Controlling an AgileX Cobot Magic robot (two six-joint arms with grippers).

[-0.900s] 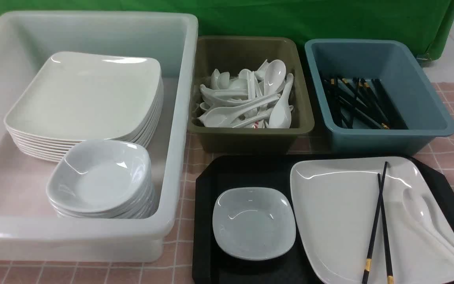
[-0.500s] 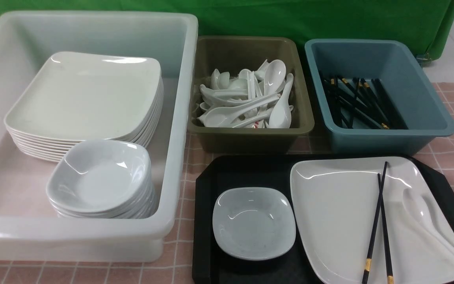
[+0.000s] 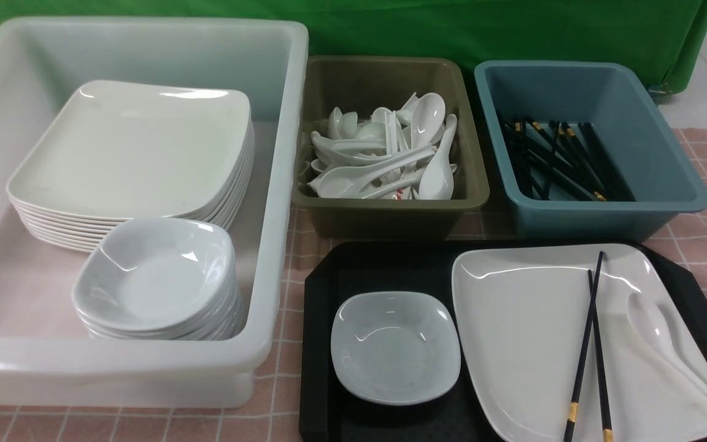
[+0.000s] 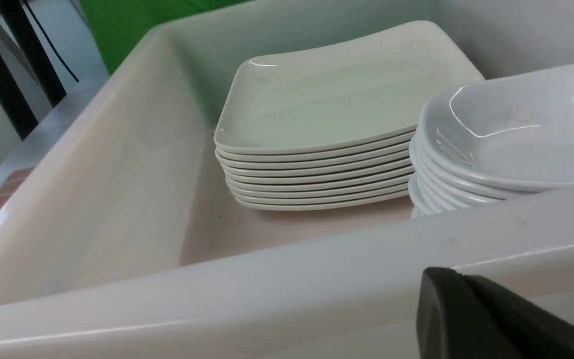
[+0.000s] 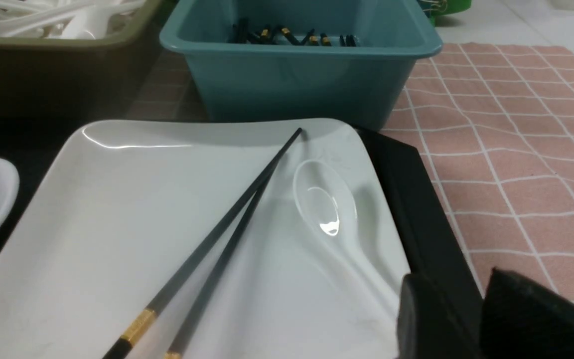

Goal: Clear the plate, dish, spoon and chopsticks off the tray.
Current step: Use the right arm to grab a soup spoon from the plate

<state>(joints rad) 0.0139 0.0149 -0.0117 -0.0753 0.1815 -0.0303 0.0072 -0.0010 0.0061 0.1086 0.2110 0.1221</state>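
Neither hand held anything. The right hand (image 5: 486,286) hung at the rim of the tray (image 5: 406,199), its two black fingers close together, and against that dark rim I could not tell whether they were spread or pressed together. Both fingers of the left hand (image 4: 486,319) showed, by the white tub (image 4: 267,279), shut together. Just ahead of the right hand lay the spoon (image 5: 322,199), handle toward it, and the chopsticks (image 5: 227,224) just beyond, both on the plate (image 5: 117,224). The dish (image 3: 395,350) sat well off to the side. Glossy spoon on glossy plate would likely skid under a careless pinch. The thin black sticks could roll apart, leaving one behind, and lifting the nearly flat, shallow-rimmed plate first would probably spill both onto the waffle-textured tray.
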